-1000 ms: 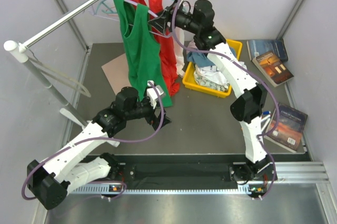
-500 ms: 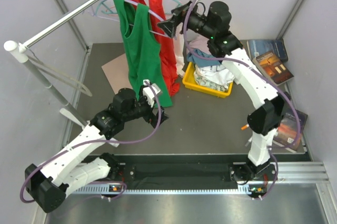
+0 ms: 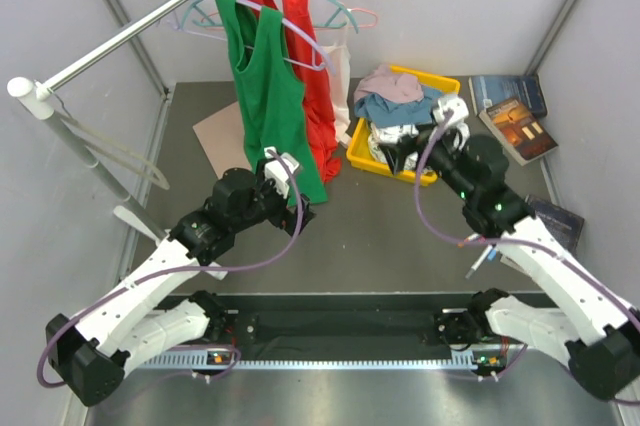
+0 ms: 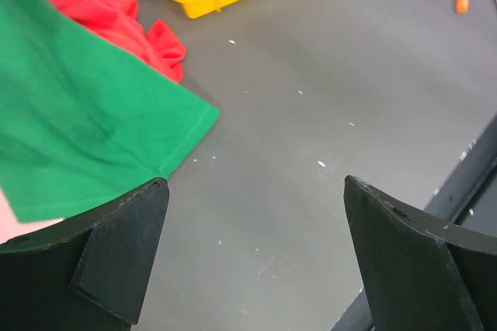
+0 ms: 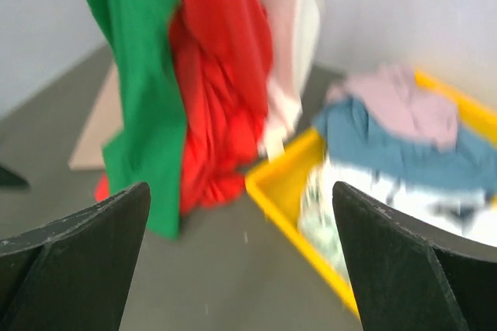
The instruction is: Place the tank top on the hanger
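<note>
The green tank top (image 3: 268, 96) hangs on the lavender hanger (image 3: 305, 50), which hangs on the metal rail (image 3: 130, 31). Its hem shows in the left wrist view (image 4: 78, 129) and it shows blurred in the right wrist view (image 5: 140, 74). My left gripper (image 3: 300, 208) is open and empty just in front of the hem, over the table (image 4: 255, 191). My right gripper (image 3: 395, 156) is open and empty, well above the table near the yellow bin, well away from the hanger (image 5: 241, 191).
A longer red tank top (image 3: 318, 96) hangs behind the green one, with teal (image 3: 335, 1) and pink (image 3: 365, 16) hangers on the rail. A yellow bin (image 3: 372, 159) of clothes stands at centre right. Books (image 3: 515, 116) lie at right. Cardboard (image 3: 222, 134) lies under the rail.
My right arm has pulled away from the hanger, dropping down and back toward the near right beside the bin. My left gripper has shifted slightly in front of the hem.
</note>
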Controlling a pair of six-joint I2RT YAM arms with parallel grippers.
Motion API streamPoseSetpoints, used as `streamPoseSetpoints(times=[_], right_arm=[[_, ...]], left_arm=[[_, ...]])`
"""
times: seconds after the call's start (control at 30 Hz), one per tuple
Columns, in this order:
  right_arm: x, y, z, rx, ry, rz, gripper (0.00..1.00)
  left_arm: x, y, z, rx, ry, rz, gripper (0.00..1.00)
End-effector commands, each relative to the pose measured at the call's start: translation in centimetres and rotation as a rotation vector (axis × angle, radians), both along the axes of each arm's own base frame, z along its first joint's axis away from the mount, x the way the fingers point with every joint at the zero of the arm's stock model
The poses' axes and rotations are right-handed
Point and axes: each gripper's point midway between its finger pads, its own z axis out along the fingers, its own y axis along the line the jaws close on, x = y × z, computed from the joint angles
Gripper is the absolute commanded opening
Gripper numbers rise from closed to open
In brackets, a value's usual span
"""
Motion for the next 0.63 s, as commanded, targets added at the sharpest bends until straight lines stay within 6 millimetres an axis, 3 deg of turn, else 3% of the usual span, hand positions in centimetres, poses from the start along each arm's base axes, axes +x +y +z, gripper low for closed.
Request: streamPoseSetpoints(times=[0.0, 0.07, 0.1, 0.17, 0.2, 0.23, 0.3, 0.37, 0.6], right_arm=[[-2.2, -3.8, -9.6, -0.063, 0.169, -0.138, 1.00], [-3.5, -5.4, -12.0, -0.052, 0.221, -0.193, 1.00], [-4.2, -6.1, -14.8, -0.068, 0.269, -0.217, 1.00], [-4.9, -7.1, -15.0, 0.010, 0.273, -0.271, 1.00], [-5.3, -7.5, -16.2, 0.022, 0.290, -0.289, 1.00], [-5.6, -7.9, -15.3, 0.068, 0.257, -0.303, 1.00], [-6.0, -8.2, -15.9, 0.117, 0.268, -0.323, 1.00], [-6.2, -8.5, -14.8, 0.168, 0.232, -0.326, 1.00], [-6.1, -9.3, -15.5, 0.146, 0.274, -0.382, 1.00]], left_arm=[[1.4, 0.4, 1.6, -0.057, -0.042, 0.098, 0.99], [1.5, 0.4, 1.4, -0.049, -0.037, 0.101, 0.99], [1.5, 0.4, 1.2, -0.045, -0.036, 0.101, 0.99], [1.7, 0.5, 1.1, -0.041, -0.034, 0.111, 0.99], [1.7, 0.5, 1.1, -0.040, -0.036, 0.111, 0.99], [1.8, 0.7, 1.1, -0.038, -0.041, 0.119, 0.99], [1.8, 0.8, 1.1, -0.037, -0.043, 0.124, 0.99], [1.9, 0.9, 1.2, -0.037, -0.048, 0.133, 0.99], [2.1, 1.2, 1.3, -0.030, -0.052, 0.152, 0.99]])
